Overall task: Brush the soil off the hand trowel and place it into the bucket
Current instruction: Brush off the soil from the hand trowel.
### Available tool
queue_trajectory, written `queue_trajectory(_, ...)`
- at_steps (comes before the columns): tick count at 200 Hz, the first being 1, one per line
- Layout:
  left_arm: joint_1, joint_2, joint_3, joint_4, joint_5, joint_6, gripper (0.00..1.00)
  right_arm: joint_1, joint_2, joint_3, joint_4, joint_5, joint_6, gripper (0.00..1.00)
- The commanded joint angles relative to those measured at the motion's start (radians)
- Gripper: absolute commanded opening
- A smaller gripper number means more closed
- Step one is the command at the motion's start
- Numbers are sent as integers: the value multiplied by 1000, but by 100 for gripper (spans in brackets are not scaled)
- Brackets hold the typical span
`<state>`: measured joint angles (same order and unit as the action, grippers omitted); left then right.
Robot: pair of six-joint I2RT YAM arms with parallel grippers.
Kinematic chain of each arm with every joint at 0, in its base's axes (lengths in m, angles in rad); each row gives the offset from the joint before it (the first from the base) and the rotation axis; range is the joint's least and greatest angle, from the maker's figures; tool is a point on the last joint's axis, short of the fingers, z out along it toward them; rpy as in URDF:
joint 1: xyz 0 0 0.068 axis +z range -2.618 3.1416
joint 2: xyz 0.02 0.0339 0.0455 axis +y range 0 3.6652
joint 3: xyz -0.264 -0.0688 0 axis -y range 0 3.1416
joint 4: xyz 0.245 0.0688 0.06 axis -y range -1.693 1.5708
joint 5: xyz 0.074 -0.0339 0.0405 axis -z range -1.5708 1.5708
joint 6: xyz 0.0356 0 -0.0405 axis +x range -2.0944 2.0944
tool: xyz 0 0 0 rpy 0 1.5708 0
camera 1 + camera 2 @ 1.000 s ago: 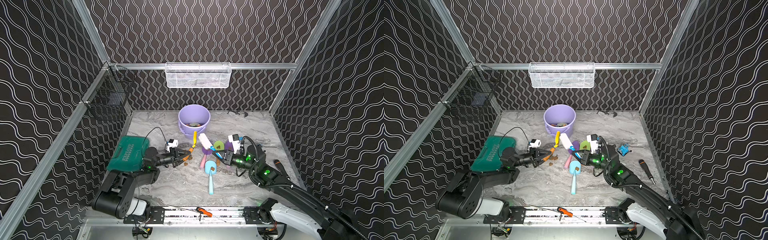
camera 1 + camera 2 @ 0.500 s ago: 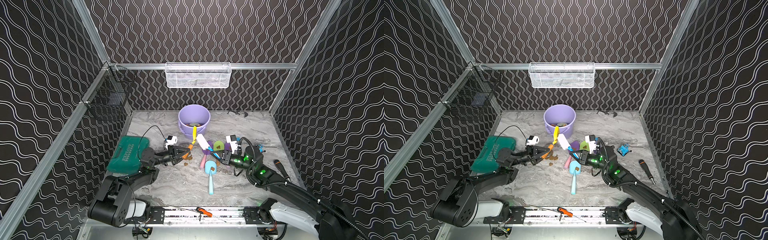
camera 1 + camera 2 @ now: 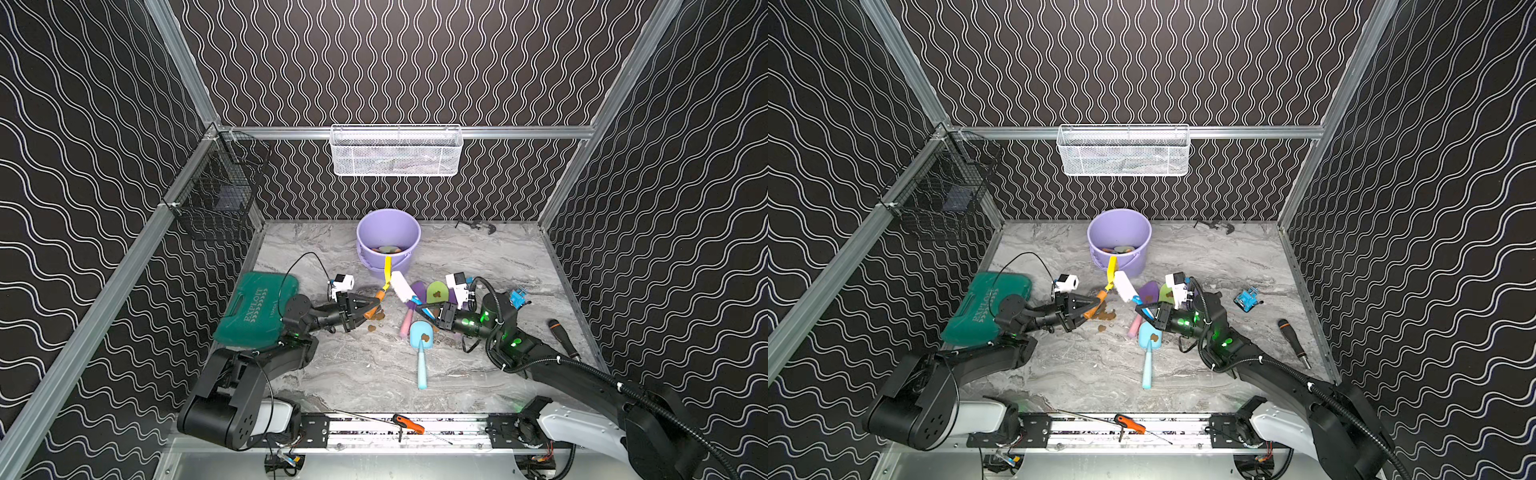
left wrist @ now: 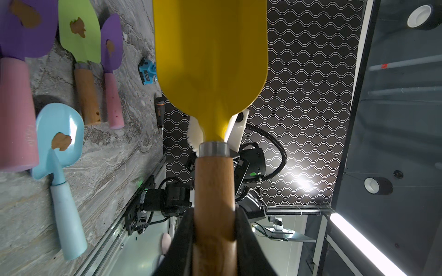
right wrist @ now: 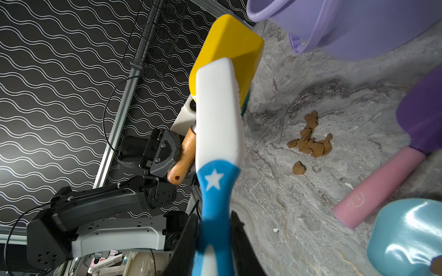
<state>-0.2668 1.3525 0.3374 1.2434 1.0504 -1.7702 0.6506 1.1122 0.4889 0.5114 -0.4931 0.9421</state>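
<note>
The left gripper (image 3: 368, 309) is clamped on the yellow trowel (image 3: 387, 270) by its wooden handle. The right gripper (image 3: 430, 312) pinches the brush (image 3: 401, 286) by its blue handle. Loose soil (image 3: 377, 316) lies on the table (image 3: 478, 257) beneath them, with the bucket (image 3: 399, 224) just behind. The right wrist view shows the brush head against the blade.

Hand trowels x5: yellow trowel (image 4: 210, 47), light-blue trowel (image 4: 47, 124), green trowel (image 4: 83, 47), large purple trowel (image 4: 35, 40), small purple trowel (image 4: 112, 57). White-and-blue brush (image 5: 217, 114) x1. Lilac round plastic bucket (image 3: 388, 226) x1. Baskets x2: white mesh basket (image 3: 395, 160), black wire basket (image 3: 220, 195).
</note>
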Motion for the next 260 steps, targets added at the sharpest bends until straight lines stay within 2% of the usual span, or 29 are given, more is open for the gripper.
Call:
queue_trajectory(1, 1, 11, -4, 41, 7, 51, 0, 4, -1, -14, -45, 4, -23, 0)
queue_trajectory(48, 4, 8, 15, -24, 17, 96, 0, 2, -1, 0, -124, 48, -61, 0)
queue_trajectory(74, 13, -46, 33, -231, 26, 214, 0, 0, -9, 47, -169, 49, -81, 0)
queue_trajectory(82, 17, -78, 47, -358, 25, 289, 0, 0, -12, 52, -171, 48, -81, 0)
queue_trajectory(89, 16, -111, 78, -542, 25, 398, 0, -1, -17, 58, -182, 56, -86, 0)
queue_trajectory(101, 17, -175, 166, -962, -4, 666, 0, -2, -19, 64, -201, 73, -93, 0)
queue_trajectory(114, 16, -209, 293, -1376, -114, 961, 0, -1, 23, 60, -156, 49, -77, 0)
queue_trajectory(121, 17, -213, 346, -1524, -172, 1065, 0, -2, 54, 71, -152, 27, -75, 0)
queue_trajectory(131, 16, -217, 398, -1643, -239, 1146, 0, -2, 90, 92, -174, 16, -83, 0)
queue_trajectory(158, 17, -234, 433, -1749, -354, 1204, 0, -2, 118, 88, -106, -8, -51, 0)
queue_trajectory(190, 14, -252, 471, -1913, -631, 1286, 0, -5, 34, 199, -357, 108, -172, 0)
queue_trajectory(203, 2, -230, 514, -2000, -706, 1363, 0, -3, 1, 274, -484, 159, -242, 0)
queue_trajectory(216, -50, -228, 536, -2024, -780, 1381, 0, 0, -9, 353, -592, 187, -299, 0)
queue_trajectory(242, -213, -203, 603, -2064, -986, 1379, 0, 29, 20, 492, -757, 263, -397, 0)
queue_trajectory(260, -277, -177, 636, -2076, -1045, 1388, 0, 63, 82, 564, -807, 266, -420, 0)
